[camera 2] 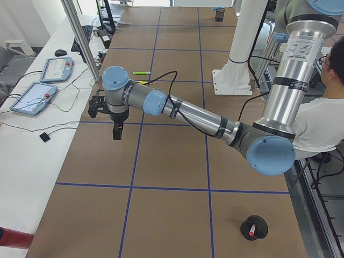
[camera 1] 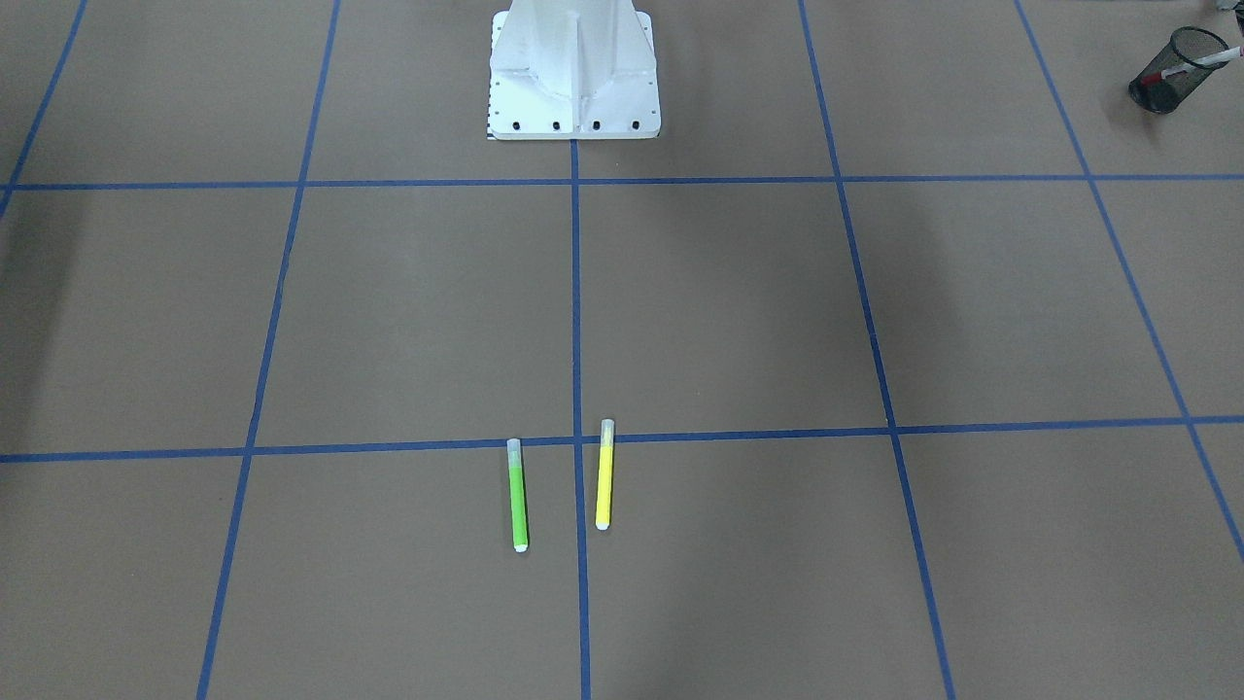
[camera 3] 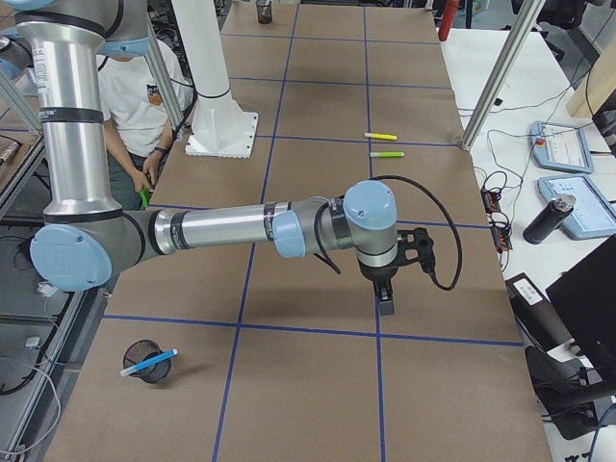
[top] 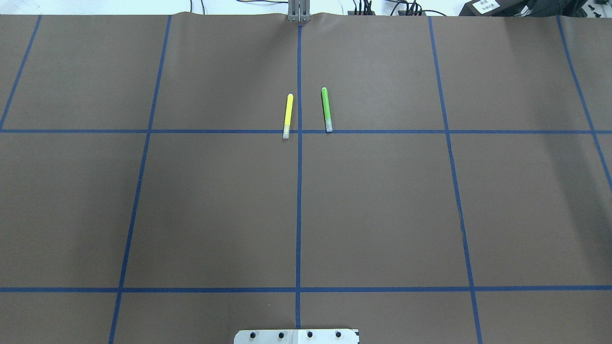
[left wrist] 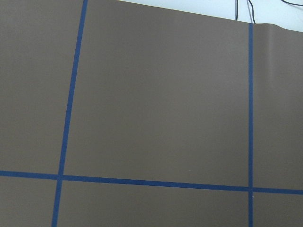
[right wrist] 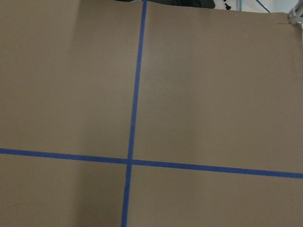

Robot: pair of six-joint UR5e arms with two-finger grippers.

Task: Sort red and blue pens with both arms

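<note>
A: What is the surface looking like?

B: Matte brown paper [top: 215,205] is covering the table, with glossy blue tape [top: 299,215] marking it into rectangles.

A: And the containers?

B: A round black wire-mesh cup [camera 1: 1171,68] is sitting in the upper right corner of the front-facing view. The slim white marker with the red cap [camera 1: 1215,58] is leaning out of it. In the right-side view, a second mesh cup [camera 3: 142,347] is standing at the lower left, and the blue marker [camera 3: 152,362] is slanting across its rim.

A: Anything else lying about?

B: A green marker [camera 1: 518,496] and a yellow marker [camera 1: 604,476], both with clear caps, are lying nearly parallel on either side of the centre tape line. They are well away from both cups. The white metal pedestal [camera 1: 573,68] is standing at top centre.

A: Are the grippers grasping anything?

B: The left gripper [camera 2: 116,133] and the right gripper [camera 3: 386,304] are hanging over bare paper, pointing down. Only the side views are showing them, so I cannot tell whether the fingers are spread or closed.
</note>
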